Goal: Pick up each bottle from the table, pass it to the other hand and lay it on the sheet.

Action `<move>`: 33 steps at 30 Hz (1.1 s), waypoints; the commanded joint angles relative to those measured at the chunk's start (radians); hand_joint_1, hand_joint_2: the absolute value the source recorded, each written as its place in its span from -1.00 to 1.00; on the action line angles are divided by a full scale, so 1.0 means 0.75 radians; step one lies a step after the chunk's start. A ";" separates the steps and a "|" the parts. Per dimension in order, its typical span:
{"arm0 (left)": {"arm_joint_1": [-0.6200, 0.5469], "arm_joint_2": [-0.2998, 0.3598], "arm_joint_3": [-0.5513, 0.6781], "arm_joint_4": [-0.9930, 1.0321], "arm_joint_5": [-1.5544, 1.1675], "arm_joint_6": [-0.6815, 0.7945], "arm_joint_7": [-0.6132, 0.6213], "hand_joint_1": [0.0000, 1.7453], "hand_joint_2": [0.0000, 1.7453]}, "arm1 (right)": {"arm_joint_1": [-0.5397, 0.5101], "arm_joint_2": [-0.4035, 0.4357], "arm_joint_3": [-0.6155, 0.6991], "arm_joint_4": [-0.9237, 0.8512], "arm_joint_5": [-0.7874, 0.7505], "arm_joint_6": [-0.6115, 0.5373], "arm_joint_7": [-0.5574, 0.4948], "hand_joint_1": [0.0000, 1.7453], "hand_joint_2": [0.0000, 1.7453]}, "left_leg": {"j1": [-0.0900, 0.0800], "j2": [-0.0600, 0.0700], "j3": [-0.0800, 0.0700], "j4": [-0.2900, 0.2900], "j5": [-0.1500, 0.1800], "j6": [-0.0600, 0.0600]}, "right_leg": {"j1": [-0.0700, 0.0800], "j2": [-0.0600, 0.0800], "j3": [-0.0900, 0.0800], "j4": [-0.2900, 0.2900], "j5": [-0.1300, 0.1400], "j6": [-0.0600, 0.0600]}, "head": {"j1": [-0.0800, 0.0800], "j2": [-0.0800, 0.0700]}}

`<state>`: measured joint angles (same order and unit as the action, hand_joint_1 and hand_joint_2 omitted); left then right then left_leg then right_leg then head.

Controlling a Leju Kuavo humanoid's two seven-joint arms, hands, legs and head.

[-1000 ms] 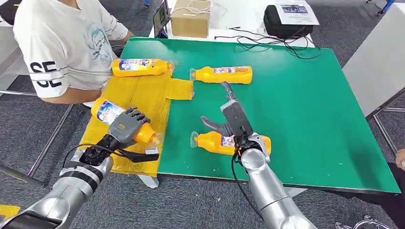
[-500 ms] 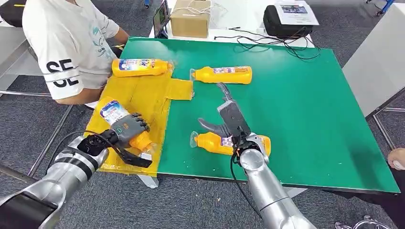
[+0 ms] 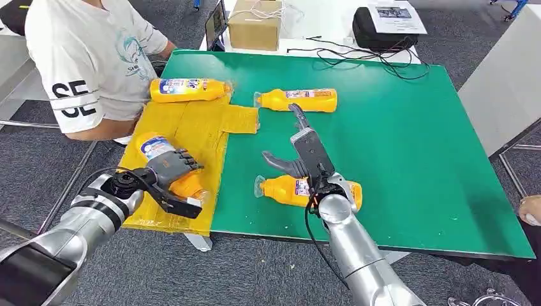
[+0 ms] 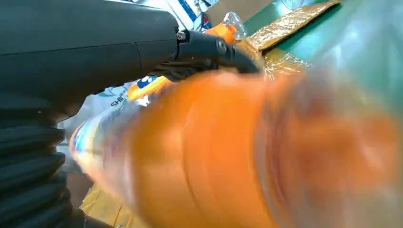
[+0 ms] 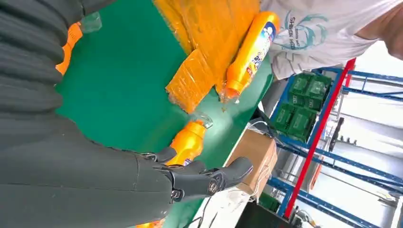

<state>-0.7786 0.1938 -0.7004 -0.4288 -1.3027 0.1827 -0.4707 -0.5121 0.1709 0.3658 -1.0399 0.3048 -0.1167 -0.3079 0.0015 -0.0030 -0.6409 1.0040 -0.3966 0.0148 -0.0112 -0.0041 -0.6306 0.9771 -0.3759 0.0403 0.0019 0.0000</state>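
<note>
My left hand (image 3: 171, 168) grips an orange bottle (image 3: 155, 148) over the near end of the yellow sheet (image 3: 198, 124). I cannot tell whether the bottle touches the sheet. Close up, that bottle (image 4: 237, 156) is a blur under the left hand (image 4: 95, 57). My right hand (image 3: 305, 153) is open, its fingers stretched out above a second bottle (image 3: 284, 190) lying near the table's front edge. A third bottle (image 3: 300, 100) lies on the green table (image 3: 415, 140) past the right hand. A fourth bottle (image 3: 189, 89) lies at the sheet's far end, also seen as a bottle (image 5: 249, 52) beyond the right hand (image 5: 95, 175).
A person in a white shirt (image 3: 89, 57) sits at the table's left side, close to the sheet. A cardboard box (image 3: 255, 24), a black bag (image 3: 383, 25) and loose cables (image 3: 357, 57) lie beyond the far edge. Another person's hand (image 3: 531, 210) is at the right edge.
My left forearm has swung outward and the held bottle has turned a little over the sheet's near end. My right hand has drifted slightly away from me. The person has shifted.
</note>
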 commanded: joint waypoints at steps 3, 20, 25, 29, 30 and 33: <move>-0.063 -0.011 -0.068 0.080 0.003 0.000 0.004 -1.00 1.00 | -0.038 -0.027 0.041 0.047 -0.006 0.003 -0.001 -1.00 1.00 | 0.001 0.000 0.006 0.001 -0.003 -0.001 | 0.001 0.000 0.006 0.001 -0.003 -0.002 | 0.000 0.000; 0.115 -0.002 0.192 -0.064 0.370 0.116 -0.100 -1.00 1.00 | -0.016 -0.027 0.034 0.079 -0.030 -0.011 -0.003 -1.00 1.00 | 0.001 0.000 0.002 0.000 -0.001 -0.001 | 0.001 0.000 0.002 -0.001 -0.001 -0.001 | 0.000 0.000; 0.115 -0.002 0.192 -0.064 0.370 0.116 -0.100 -1.00 1.00 | -0.016 -0.027 0.034 0.079 -0.030 -0.011 -0.003 -1.00 1.00 | 0.001 0.000 0.004 0.000 -0.002 -0.001 | 0.001 0.000 0.004 0.000 -0.002 -0.001 | 0.000 0.000; 0.142 0.000 0.310 -0.103 0.497 0.125 -0.136 -1.00 1.00 | -0.014 -0.029 0.029 0.078 -0.029 -0.020 0.002 -1.00 1.00 | 0.000 0.000 0.002 0.000 -0.001 0.000 | 0.001 0.000 0.002 -0.001 -0.001 -0.001 | 0.000 0.000; 0.161 0.014 0.354 -0.132 0.541 0.128 -0.156 -1.00 1.00 | -0.009 -0.032 0.020 0.075 -0.032 -0.030 0.005 -1.00 1.00 | 0.001 0.001 0.006 0.001 -0.004 -0.001 | 0.001 0.001 0.006 0.000 -0.003 -0.002 | 0.000 0.000; 0.266 0.078 0.505 -0.280 0.651 0.121 -0.193 -1.00 1.00 | 0.042 -0.055 -0.011 0.039 -0.040 -0.034 0.005 -1.00 1.00 | 0.001 0.003 0.008 0.000 -0.004 -0.001 | 0.001 0.003 0.007 -0.001 -0.003 -0.002 | 0.000 0.000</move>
<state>-0.6533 0.1953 -0.5325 -0.4994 -0.9348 0.2827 -0.5715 -0.4890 0.1652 0.3758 -1.0342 0.2850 -0.1309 -0.3071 0.0015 -0.0028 -0.6409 1.0039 -0.3966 0.0148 -0.0112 -0.0041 -0.6307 0.9771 -0.3759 0.0403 0.0019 0.0000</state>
